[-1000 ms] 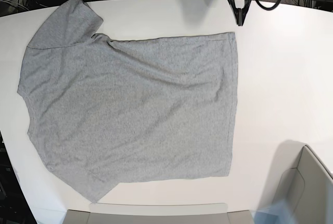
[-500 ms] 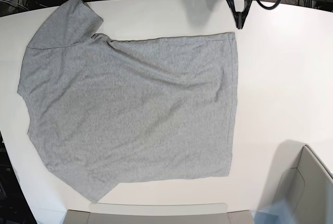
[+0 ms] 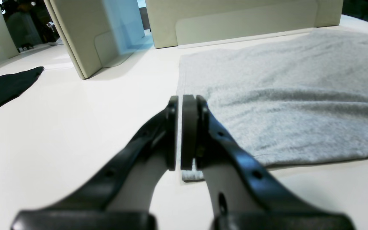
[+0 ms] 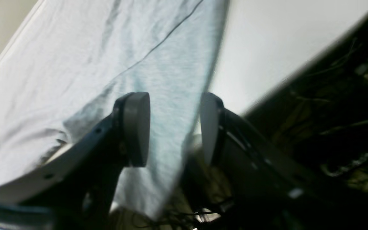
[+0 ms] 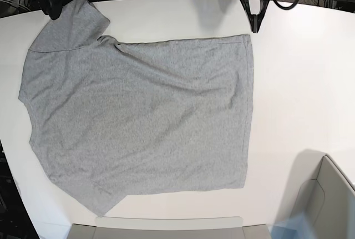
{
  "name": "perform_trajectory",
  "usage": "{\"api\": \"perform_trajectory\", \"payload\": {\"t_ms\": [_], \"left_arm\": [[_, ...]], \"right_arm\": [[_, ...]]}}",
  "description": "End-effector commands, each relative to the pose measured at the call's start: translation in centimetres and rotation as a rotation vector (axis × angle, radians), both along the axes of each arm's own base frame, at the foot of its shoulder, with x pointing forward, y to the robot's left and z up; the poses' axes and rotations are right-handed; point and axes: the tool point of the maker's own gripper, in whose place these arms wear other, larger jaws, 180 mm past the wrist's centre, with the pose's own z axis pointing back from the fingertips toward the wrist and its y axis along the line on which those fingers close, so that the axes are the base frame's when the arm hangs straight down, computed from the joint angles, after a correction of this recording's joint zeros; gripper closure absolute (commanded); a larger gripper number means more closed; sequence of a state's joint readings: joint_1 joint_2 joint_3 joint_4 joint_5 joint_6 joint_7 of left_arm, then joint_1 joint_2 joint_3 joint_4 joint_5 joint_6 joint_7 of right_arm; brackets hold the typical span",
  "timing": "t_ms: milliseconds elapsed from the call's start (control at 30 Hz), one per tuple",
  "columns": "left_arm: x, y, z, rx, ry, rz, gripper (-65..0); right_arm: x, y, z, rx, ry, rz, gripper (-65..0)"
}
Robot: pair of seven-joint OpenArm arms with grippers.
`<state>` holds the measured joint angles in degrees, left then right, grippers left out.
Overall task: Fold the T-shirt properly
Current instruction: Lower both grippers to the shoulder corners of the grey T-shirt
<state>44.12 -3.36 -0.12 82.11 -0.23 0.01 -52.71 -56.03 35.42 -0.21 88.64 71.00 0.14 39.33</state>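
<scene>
The heather-grey T-shirt (image 5: 138, 117) lies spread flat on the white table (image 5: 305, 84), plain side up, hem toward the right and sleeves at the left. My left gripper (image 5: 255, 26) is shut with nothing in it, hovering just beyond the far hem corner. In the left wrist view its pads (image 3: 181, 99) meet above that corner of the T-shirt (image 3: 283, 95). My right gripper (image 5: 53, 10) stands at the far sleeve. In the right wrist view it is open (image 4: 172, 124), with the T-shirt's sleeve (image 4: 107, 57) below and between the fingers.
Beige bins stand along the near edge (image 5: 166, 228) and at the near right corner (image 5: 330, 194). Cables hang beyond the far table edge (image 4: 331, 105). A dark flat piece (image 3: 5, 89) lies on the table to the left in the left wrist view.
My right arm has come into the base view at the top left, over the far sleeve. The left gripper and the T-shirt have stayed put.
</scene>
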Motion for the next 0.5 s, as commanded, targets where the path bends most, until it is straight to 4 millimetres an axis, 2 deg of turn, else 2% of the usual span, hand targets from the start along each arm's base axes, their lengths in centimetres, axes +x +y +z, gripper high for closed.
{"api": "perform_trajectory", "payload": {"t_ms": [0, 300, 467], "left_arm": [[-0.2, 0.1, 0.8, 0.004, -0.029, -0.001, -3.3], [-0.1, 0.1, 0.8, 0.005, -0.032, 0.000, -3.3], [-0.1, 0.1, 0.9, 0.007, -0.033, -0.001, -3.3]], "right_arm": [[0.0, -0.4, 0.3, 0.002, -0.009, -0.015, -26.1], [0.2, 0.9, -0.9, 0.066, 0.001, -0.054, -26.1], [-0.3, -0.2, -2.0, 0.076, 0.021, -0.112, -26.1]]}}
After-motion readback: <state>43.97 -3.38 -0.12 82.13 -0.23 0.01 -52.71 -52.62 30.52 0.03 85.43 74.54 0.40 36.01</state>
